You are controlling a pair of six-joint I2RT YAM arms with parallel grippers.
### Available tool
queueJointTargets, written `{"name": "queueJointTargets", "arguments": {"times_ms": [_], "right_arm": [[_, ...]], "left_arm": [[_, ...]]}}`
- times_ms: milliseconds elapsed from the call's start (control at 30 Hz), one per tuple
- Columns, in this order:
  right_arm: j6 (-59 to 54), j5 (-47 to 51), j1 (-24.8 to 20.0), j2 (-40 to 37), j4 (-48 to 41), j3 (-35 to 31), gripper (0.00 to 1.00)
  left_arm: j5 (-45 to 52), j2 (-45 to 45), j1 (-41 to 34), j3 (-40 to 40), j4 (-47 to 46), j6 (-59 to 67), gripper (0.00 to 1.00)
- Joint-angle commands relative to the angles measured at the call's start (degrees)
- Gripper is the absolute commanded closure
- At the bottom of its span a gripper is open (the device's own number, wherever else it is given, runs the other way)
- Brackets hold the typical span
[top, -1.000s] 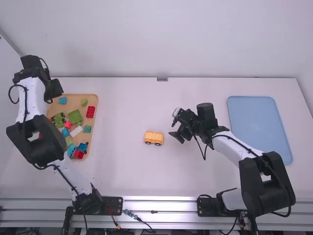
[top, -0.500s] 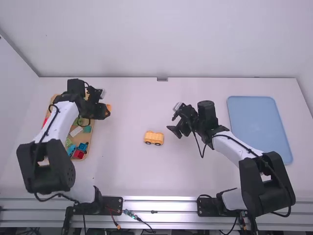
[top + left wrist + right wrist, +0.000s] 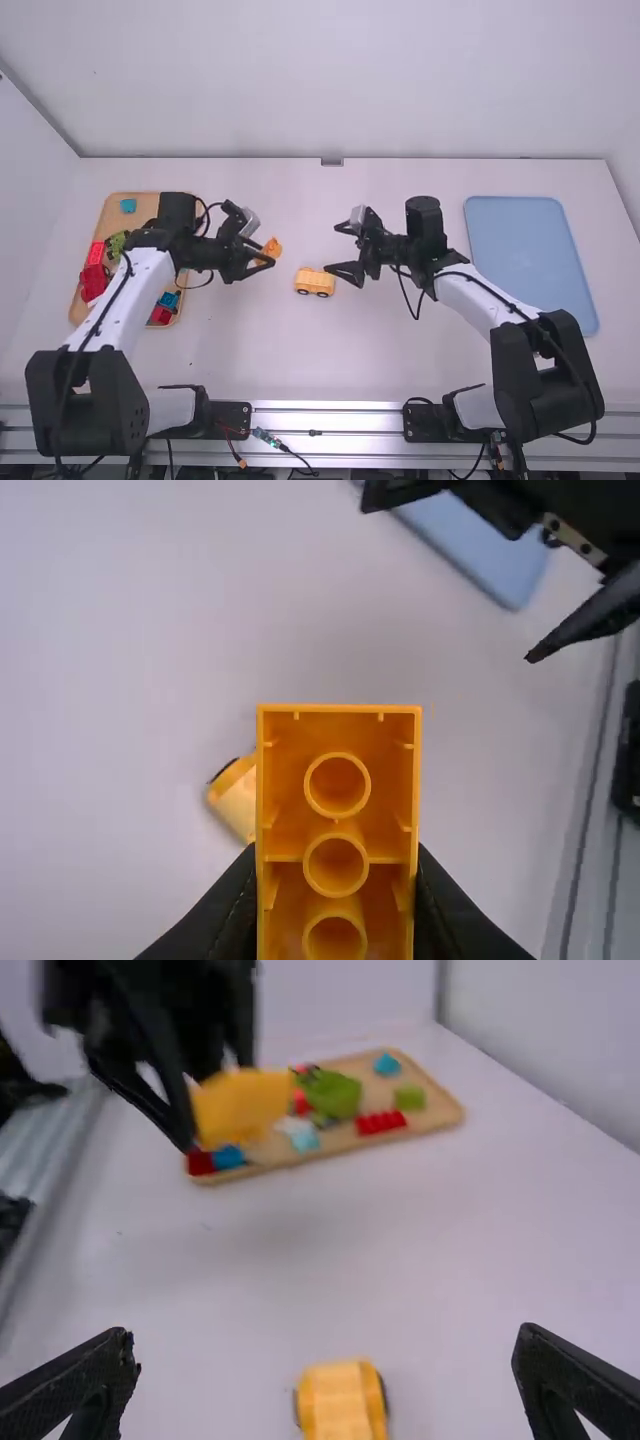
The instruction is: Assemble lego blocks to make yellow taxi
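Left: wooden tray (image 3: 148, 204) holding assorted blocks (image 3: 92, 282). Next, left gripper (image 3: 262, 252), closed on hollow orange block (image 3: 271, 248). Middle: wheeled orange block (image 3: 315, 282) on table (image 3: 300, 350). Then right gripper (image 3: 333, 250), fingers spread wide, nothing held. Right: blue tray (image 3: 530, 260), lying flat.

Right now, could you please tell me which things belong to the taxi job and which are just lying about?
For the taxi:
- the yellow-orange block in the left pincer
- the yellow wheeled piece on the table

Lying about, as far as I can judge:
- the red four-stud block and green block on the wooden tray
- the blue tray
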Motion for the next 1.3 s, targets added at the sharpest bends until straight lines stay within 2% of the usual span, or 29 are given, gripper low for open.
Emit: {"name": "queueJointTargets", "arguments": {"times_ms": [0,100,267,300,400,467,600,633,700,800,833,1000,1167,1267], "right_arm": [[2.62,-11.32,-0.74,-0.95,1.40,1.60,0.01],[7.26,-13.33,-0.55,-0.95,5.27,1.57,0.01],[23.71,-11.45,1.84,1.30,17.55,1.57,0.00],[28.41,-9.79,2.38,2.35,21.07,1.57,0.00],[33.35,-9.44,3.17,4.36,26.82,1.57,0.01],[41.51,-12.04,3.28,7.62,37.55,1.62,0.03],[52.39,-11.67,3.15,11.23,49.88,1.62,0.07],[52.78,-11.61,3.15,11.38,50.38,1.62,0.07],[57.53,-11.15,3.15,13.30,56.28,1.62,0.07],[60.04,-10.64,3.17,14.44,60.02,1.62,0.08],[60.00,-10.67,3.26,14.72,60.70,1.62,0.08],[58.82,-8.44,4.90,14.75,60.54,1.62,0.08],[58.21,-7.26,5.57,14.75,60.37,1.62,0.09],[57.99,-7.45,5.01,14.75,60.37,1.62,0.14]], "left_arm": [[10.21,-0.27,-0.15,-1.14,0.65,5.39,0.98],[15.10,0.67,-0.15,-2.03,1.98,8.85,0.98],[18.86,1.37,-1.79,-3.50,7.67,8.48,0.98],[20.09,1.39,-2.78,-3.80,9.77,7.49,0.98],[20.24,1.39,-3.72,-3.85,13.18,3.80,0.98],[21.75,1.39,-5.25,-4.44,19.91,0.52,0.98],[26.67,1.39,-5.79,-6.95,29.37,-2.63,0.98],[26.77,1.39,-5.75,-7.11,29.98,-3.09,0.98],[27.04,1.39,-5.64,-9.40,39.64,-11.59,0.98],[26.40,1.45,-6.23,-11.70,50.53,-20.94,0.98],[24.94,1.45,-6.16,-13.03,57.02,-27.37,0.98],[23.74,1.91,-7.15,-15.80,69.26,-38.52,0.98],[21.35,2.59,-8.22,-16.07,69.59,-39.70,0.98],[21.20,2.59,-8.41,-16.07,69.02,-39.54,0.98]]}}
